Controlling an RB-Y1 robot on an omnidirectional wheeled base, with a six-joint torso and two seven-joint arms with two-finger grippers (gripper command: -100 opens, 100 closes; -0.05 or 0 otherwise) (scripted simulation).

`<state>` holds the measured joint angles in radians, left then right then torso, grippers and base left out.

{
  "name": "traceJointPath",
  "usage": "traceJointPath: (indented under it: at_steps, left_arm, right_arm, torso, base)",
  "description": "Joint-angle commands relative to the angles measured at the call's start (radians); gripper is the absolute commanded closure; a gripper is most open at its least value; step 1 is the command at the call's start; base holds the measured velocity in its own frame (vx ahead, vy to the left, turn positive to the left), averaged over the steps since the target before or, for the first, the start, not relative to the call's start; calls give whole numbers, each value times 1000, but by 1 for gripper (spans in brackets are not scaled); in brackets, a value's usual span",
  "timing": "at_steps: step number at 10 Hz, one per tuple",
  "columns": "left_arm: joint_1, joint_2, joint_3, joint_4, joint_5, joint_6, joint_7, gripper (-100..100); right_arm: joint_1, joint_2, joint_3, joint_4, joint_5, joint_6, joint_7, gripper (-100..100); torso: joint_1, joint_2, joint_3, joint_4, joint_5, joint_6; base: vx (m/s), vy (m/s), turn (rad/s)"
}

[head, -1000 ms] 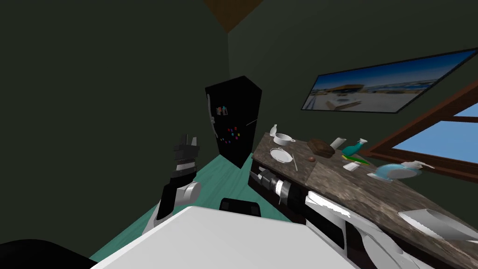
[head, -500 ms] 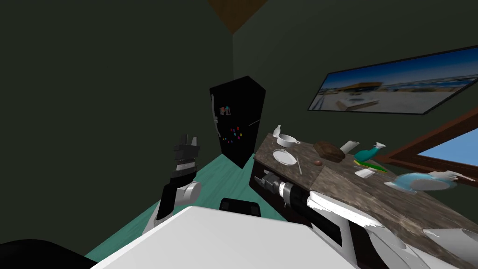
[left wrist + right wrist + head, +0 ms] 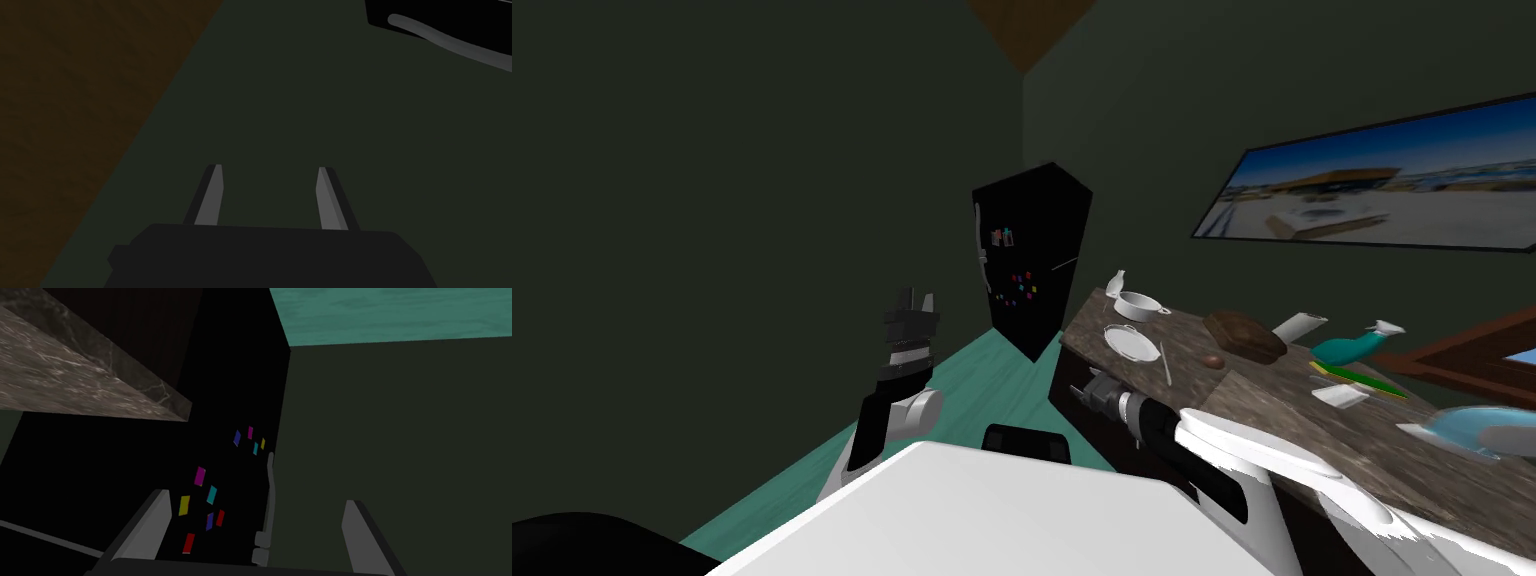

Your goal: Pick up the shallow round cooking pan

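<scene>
The shallow round pan (image 3: 1129, 342), white with small loop handles at its rim, lies near the far end of the marble counter (image 3: 1272, 410). My right gripper (image 3: 1090, 384) hangs in front of the counter's edge, below and short of the pan. In the right wrist view it (image 3: 257, 523) is open and empty, facing the black fridge with the counter's edge (image 3: 100, 395) beside it. My left gripper (image 3: 914, 298) is raised over the floor, far left of the counter. Its fingers (image 3: 210, 197) stand apart with nothing between them.
A deeper white pot (image 3: 1139, 305) and a small white bottle (image 3: 1115, 283) stand just past the pan. A brown loaf (image 3: 1247, 335), a small brown lump (image 3: 1214, 361) and a teal spray bottle (image 3: 1352, 347) lie further along. The black fridge (image 3: 1032, 260) ends the counter.
My head view has swung, so the fridge and counter sit further right and look nearer. The right arm keeps its place by the counter's edge. The left arm is still.
</scene>
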<state>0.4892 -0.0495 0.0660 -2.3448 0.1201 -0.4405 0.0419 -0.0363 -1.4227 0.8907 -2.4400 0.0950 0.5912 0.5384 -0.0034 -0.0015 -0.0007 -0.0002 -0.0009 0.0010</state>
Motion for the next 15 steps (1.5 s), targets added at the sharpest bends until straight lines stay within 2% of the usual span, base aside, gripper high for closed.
traceJointPath:
  at_steps: [1,2,3,4,5,6,7,8,9,11,12,13,14,15]
  left_arm:
    - [0,0,0,0,0,0,0,0]
    - [0,0,0,0,0,0,0,0]
    - [0,0,0,0,0,0,0,0]
    - [0,0,0,0,0,0,0,0]
    - [0,0,0,0,0,0,0,0]
    - [0,0,0,0,0,0,0,0]
    - [0,0,0,0,0,0,0,0]
    - [0,0,0,0,0,0,0,0]
    - [0,0,0,0,0,0,0,0]
    - [0,0,0,0,0,0,0,0]
    - [0,0,0,0,0,0,0,0]
    - [0,0,0,0,0,0,0,0]
    - [0,0,0,0,0,0,0,0]
    - [0,0,0,0,0,0,0,0]
  right_arm:
    - [-26,-21,31,8,-3,44,21,-100]
    - [-64,-61,69,15,-3,74,55,-100]
    - [-67,-61,79,15,-3,94,55,-100]
    - [-108,-96,115,23,-5,131,89,-100]
    - [-109,-96,126,23,-5,141,89,-100]
    - [-149,-128,164,33,-7,178,123,-100]
    - [-149,-128,172,33,-7,186,123,-100]
    - [-183,-155,211,42,-10,219,155,-100]
    - [-189,-155,216,42,-10,228,155,-100]
    - [-262,-198,288,64,-17,297,216,-100]
    - [-264,-198,301,64,-17,305,216,-100]
    - [-299,-214,340,75,-22,332,245,-100]
    - [-299,-214,340,75,-22,339,245,-100]
    - [-332,-226,377,86,-27,370,272,-100]
  torso:
    - [0,0,0,0,0,0]
    - [0,0,0,0,0,1]
    - [0,0,0,0,0,0]
    - [0,0,0,0,0,1]
    - [0,0,0,0,0,0]
    - [0,0,0,0,0,1]
    - [0,0,0,0,0,0]
    - [0,0,0,0,0,1]
    - [-1,-1,-1,0,0,0]
    - [0,-1,-1,0,0,0]
    - [-1,-1,-1,0,0,0]
    - [-1,-1,-1,0,-1,1]
    - [-1,-1,-1,0,-1,1]
    - [0,-1,-1,0,-1,1]
  base:
    - [11,-34,93]
    - [11,-40,148]
    - [10,-35,89]
    - [14,-39,118]
    - [14,-34,86]
    - [11,-40,158]
    - [16,-43,72]
    - [23,-48,119]
    - [17,-42,73]
    - [23,-52,157]
    - [20,-57,75]
    - [22,-55,89]
    - [18,-42,54]
    - [21,-42,109]
